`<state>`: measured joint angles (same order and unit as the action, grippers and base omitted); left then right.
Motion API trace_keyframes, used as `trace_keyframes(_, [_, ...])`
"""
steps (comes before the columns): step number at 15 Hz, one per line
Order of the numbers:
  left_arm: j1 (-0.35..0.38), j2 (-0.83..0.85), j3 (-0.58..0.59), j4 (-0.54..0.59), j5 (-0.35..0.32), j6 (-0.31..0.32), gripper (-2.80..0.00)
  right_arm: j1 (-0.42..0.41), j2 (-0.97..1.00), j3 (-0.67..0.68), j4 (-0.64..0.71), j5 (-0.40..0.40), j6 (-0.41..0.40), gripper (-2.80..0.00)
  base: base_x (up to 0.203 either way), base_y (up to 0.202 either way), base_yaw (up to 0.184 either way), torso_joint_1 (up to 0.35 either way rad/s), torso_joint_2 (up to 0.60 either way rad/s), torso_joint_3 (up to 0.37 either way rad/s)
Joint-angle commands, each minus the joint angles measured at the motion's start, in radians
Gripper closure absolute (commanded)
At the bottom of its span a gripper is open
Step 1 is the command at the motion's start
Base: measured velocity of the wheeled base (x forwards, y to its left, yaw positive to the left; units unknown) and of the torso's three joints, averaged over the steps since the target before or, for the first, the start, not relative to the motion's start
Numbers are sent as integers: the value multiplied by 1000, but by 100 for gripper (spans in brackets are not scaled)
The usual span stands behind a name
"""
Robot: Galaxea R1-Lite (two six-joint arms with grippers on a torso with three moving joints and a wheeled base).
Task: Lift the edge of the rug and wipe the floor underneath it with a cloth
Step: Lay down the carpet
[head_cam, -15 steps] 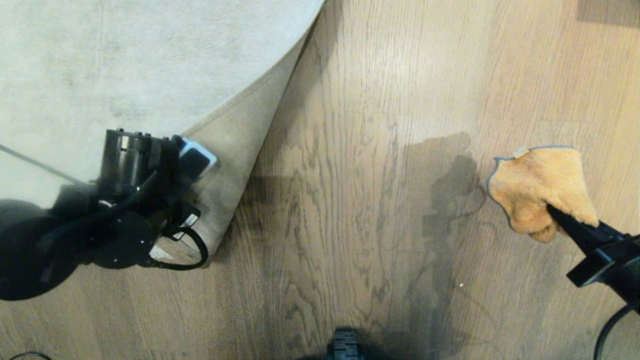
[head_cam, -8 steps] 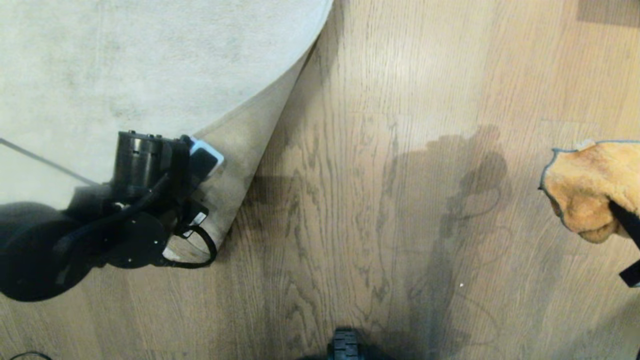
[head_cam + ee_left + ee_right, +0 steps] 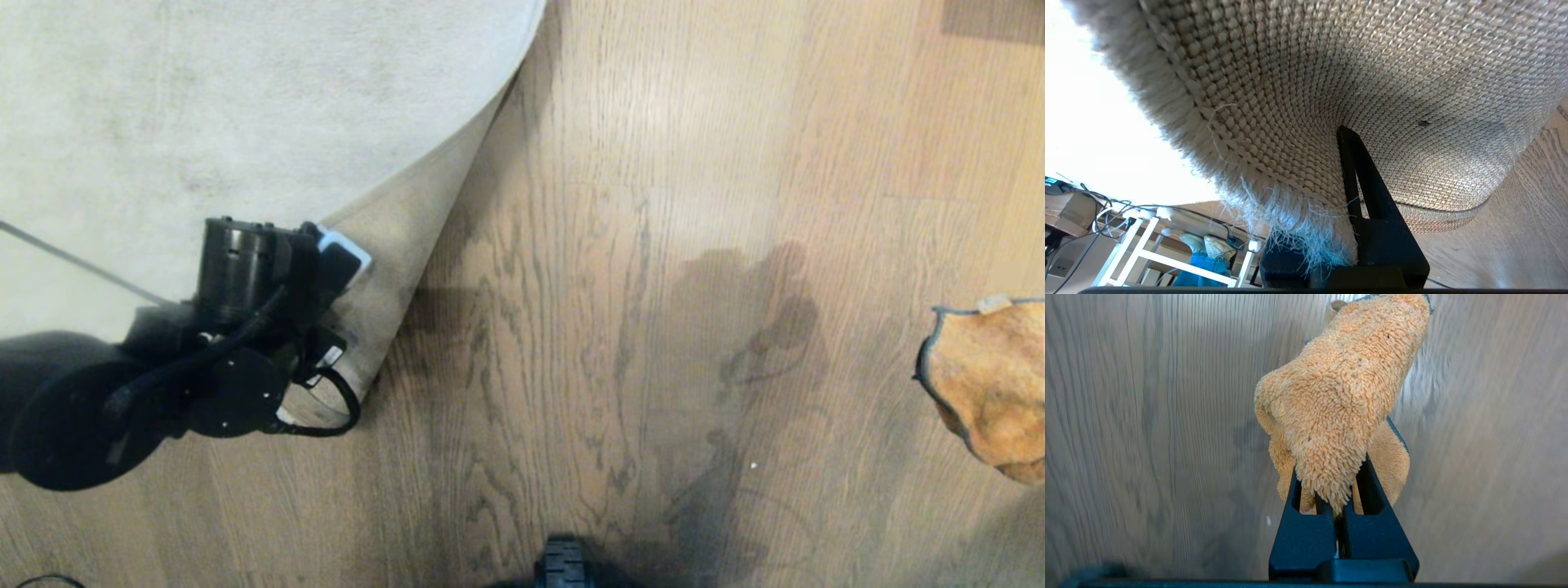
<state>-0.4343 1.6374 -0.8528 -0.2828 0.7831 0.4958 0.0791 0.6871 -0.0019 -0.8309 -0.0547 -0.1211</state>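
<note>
The floor [image 3: 620, 245] is light brown wood planks with dark wavy grain. A pale grey rug [image 3: 204, 106] lies flat on it beyond the left jaws, its corner peeled up to show beige woven backing.

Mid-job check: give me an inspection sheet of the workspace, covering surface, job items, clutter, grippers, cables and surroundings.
Surface: wood plank floor, bare beside the rug, arm shadows across it.
Job's things: rug edge folded up, woven backing showing; cloth at the head view's right border, off the floor.
Clutter: a small white speck on the floor.
Grippers: left gripper shut on the rug edge; right gripper shut on the cloth, away from the lifted corner.
Cables: black cable looping by the left wrist; wires on the furniture in the left wrist view.
Surroundings: white frame, robot wheel.
</note>
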Motion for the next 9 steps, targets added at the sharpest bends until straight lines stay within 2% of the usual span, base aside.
trace_keyframes(1, [-1, 2, 1, -1, 5, 3, 0, 0, -199, -7, 168, -3, -14, 0, 0, 0, 0, 0, 0, 0])
trace_keyframes(4, [-4, 5, 1, -1, 6, 4, 0, 0, -400, -26, 473, -21, -43, 0, 0, 0, 0, 0, 0, 0])
trace_keyframes(9, [-11, 12, 3, -1, 33, 1, 0, 1, -406, 2, 618, -39, -53, 0, 0, 0, 0, 0, 0, 0])
